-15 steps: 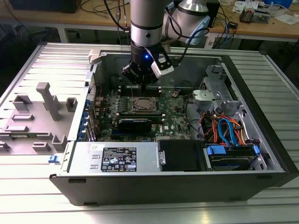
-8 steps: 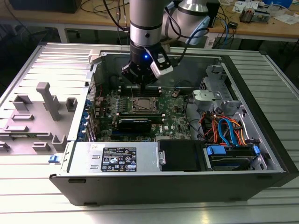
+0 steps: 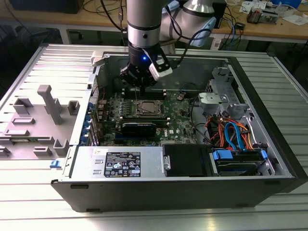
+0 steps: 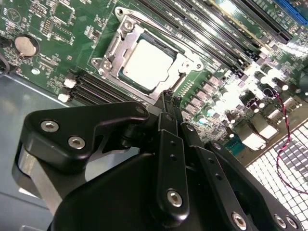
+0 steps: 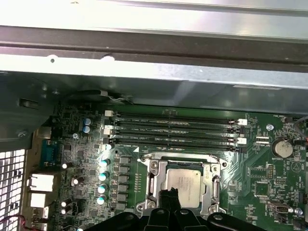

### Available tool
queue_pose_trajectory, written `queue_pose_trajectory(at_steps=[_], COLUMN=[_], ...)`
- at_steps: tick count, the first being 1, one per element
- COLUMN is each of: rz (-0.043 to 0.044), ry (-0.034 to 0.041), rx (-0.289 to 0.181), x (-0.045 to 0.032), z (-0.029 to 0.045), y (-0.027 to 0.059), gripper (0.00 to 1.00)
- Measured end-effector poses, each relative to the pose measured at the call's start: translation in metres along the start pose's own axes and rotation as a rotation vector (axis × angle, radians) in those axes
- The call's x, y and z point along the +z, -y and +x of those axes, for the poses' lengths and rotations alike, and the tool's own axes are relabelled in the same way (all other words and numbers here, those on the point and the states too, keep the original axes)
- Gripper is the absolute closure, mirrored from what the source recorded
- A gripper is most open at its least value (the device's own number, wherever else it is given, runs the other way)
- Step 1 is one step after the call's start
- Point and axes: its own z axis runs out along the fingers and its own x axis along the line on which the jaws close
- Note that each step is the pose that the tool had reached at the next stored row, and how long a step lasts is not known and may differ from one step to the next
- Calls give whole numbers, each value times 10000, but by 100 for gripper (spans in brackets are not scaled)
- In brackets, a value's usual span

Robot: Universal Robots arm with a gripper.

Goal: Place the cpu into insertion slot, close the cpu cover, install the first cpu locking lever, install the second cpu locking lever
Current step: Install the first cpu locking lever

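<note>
An open computer case (image 3: 183,190) lies on its side on a ribbed metal table (image 3: 154,219). A green board (image 3: 179,122) covers its floor. The robot arm reaches down into the case from above, towards the far side, and its gripper (image 3: 139,86) hangs just over the middle of the board.

The cpu (image 3: 147,108) is a dull silver square that already sits flat in the slot (image 4: 129,81), slightly to the exterior view's left of the board's centre. The cover (image 4: 120,45) is a thin silver frame that lies down around the chip, whose top shows through the cover's window.

In both wrist views the black gripper (image 4: 171,98) (image 5: 168,195) points at the edge of the cover, right by one side of the cpu (image 4: 147,62) (image 5: 185,186). Its fingers are drawn together into a narrow tip, and nothing shows between them. Whether the tip touches the metal frame, I cannot tell.

Four long black memory slots (image 5: 173,130) lie side by side just beyond the cpu's slot, on the far side. Grey holder blocks (image 3: 48,103) stand on the table at the exterior view's left, close beside the case.
</note>
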Motion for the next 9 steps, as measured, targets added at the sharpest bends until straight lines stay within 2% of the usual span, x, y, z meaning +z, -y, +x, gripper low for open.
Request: queue_pose_trajectory(at_steps=[9], rz=[1], ry=[-1], rx=[0], x=[0], z=[116], y=[-7], gripper=[89])
